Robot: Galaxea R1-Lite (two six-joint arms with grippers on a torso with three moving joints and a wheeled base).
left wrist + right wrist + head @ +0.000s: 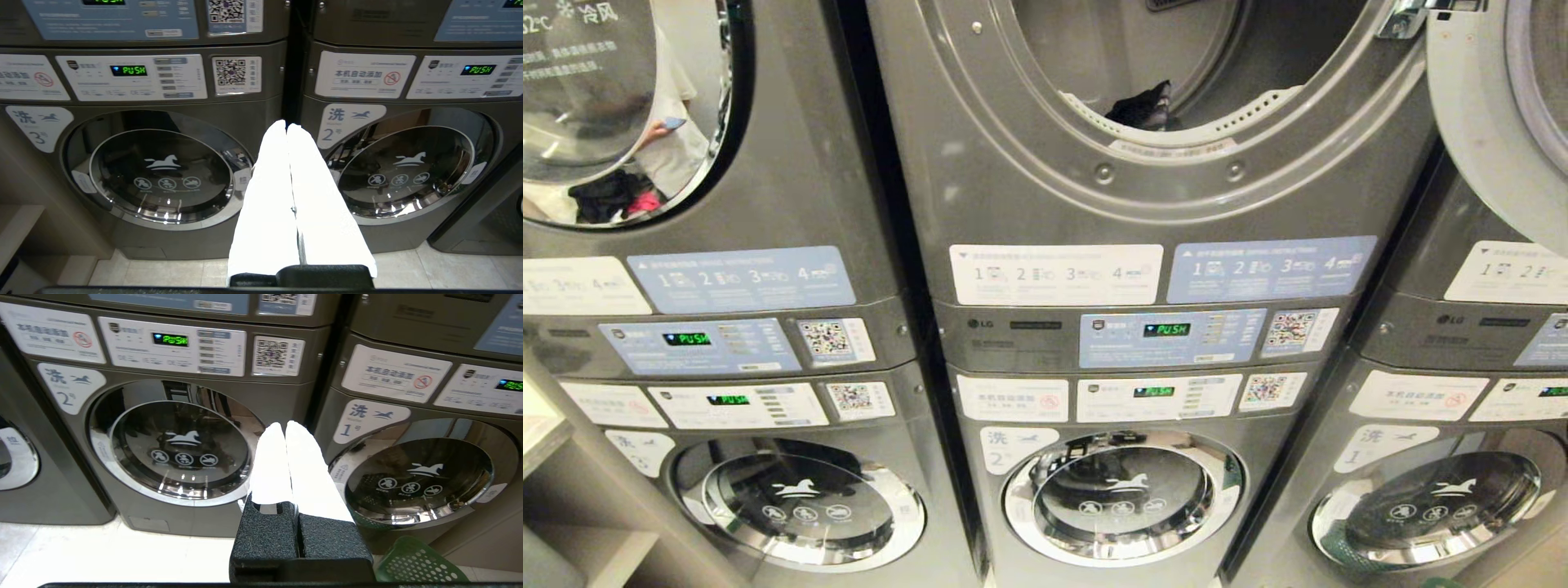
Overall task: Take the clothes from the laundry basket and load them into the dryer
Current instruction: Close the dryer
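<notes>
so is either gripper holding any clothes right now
No. The left gripper and right gripper are both shut on nothing, fingers pressed together.

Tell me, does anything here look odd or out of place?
Little stands out. The middle dryer stands with its door swung open to the right, and a dark garment lies alone at the drum's front lip. The washers below are shut. Both end effectors are shut and empty.

The dryer (1176, 90) mouth gapes wide, its door (1494, 106) swung right.
</notes>
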